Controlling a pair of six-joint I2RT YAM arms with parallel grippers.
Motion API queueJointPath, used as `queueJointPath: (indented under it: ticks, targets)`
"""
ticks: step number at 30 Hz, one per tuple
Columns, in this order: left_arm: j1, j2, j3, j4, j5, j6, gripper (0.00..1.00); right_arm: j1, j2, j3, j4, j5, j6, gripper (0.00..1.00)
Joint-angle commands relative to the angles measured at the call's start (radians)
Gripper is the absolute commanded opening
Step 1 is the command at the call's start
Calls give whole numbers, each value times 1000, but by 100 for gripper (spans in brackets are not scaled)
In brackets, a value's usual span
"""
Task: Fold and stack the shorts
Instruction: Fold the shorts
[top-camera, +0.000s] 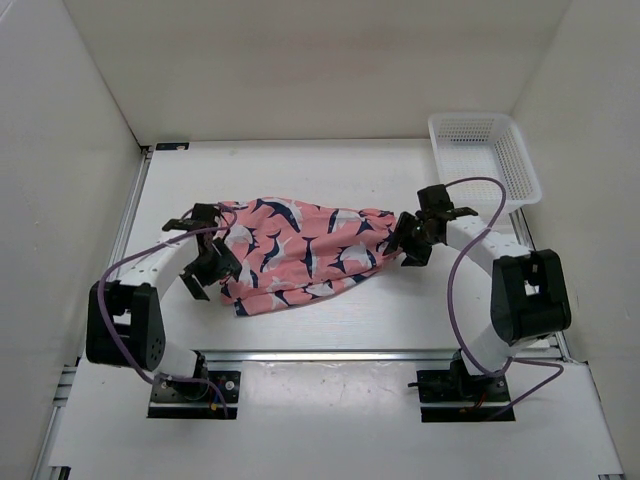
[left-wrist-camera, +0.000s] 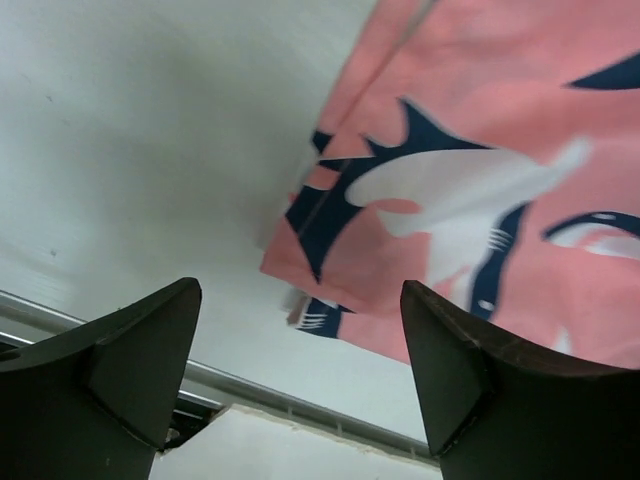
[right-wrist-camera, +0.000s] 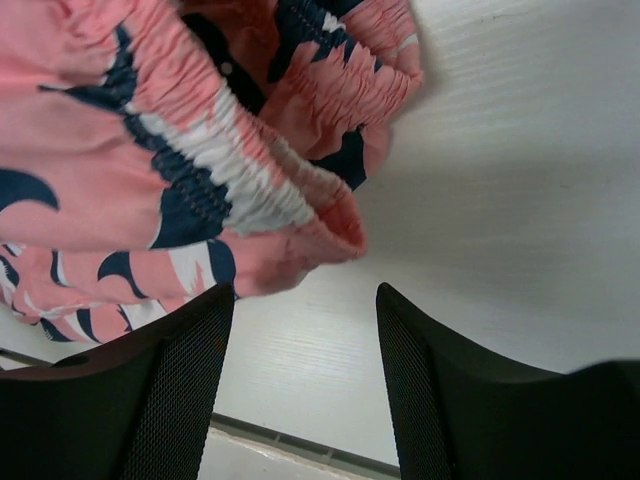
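The salmon-pink shorts (top-camera: 300, 250) with navy-and-white shark shapes lie spread across the middle of the table. My left gripper (top-camera: 203, 268) is open and empty at their left end; in the left wrist view the leg hem (left-wrist-camera: 470, 200) lies just beyond my open gripper (left-wrist-camera: 300, 330). My right gripper (top-camera: 408, 243) is open and empty at their right end; in the right wrist view the gathered elastic waistband (right-wrist-camera: 230, 170) lies just past my open gripper (right-wrist-camera: 305, 330), near the left fingertip.
A white plastic mesh basket (top-camera: 484, 158) stands at the back right of the table. White walls enclose the left, back and right. A metal rail (top-camera: 330, 353) runs along the table's near edge.
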Motion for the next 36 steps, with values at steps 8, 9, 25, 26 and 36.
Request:
queueJointPath:
  ticks: [8, 9, 25, 26, 36]
  targets:
    - [39, 124, -59, 135, 100, -17, 58, -1, 89, 93, 41, 16, 17, 35]
    - [39, 124, -48, 135, 100, -17, 49, -1, 89, 104, 41, 16, 17, 30]
    - [67, 65, 105, 63, 82, 32, 10, 8, 40, 191, -2, 36, 17, 0]
    - [67, 55, 126, 49, 82, 32, 10, 8, 40, 207, -15, 36, 17, 0]
    - [67, -31, 521, -176, 115, 110, 10, -12, 40, 507, -126, 81, -35, 0]
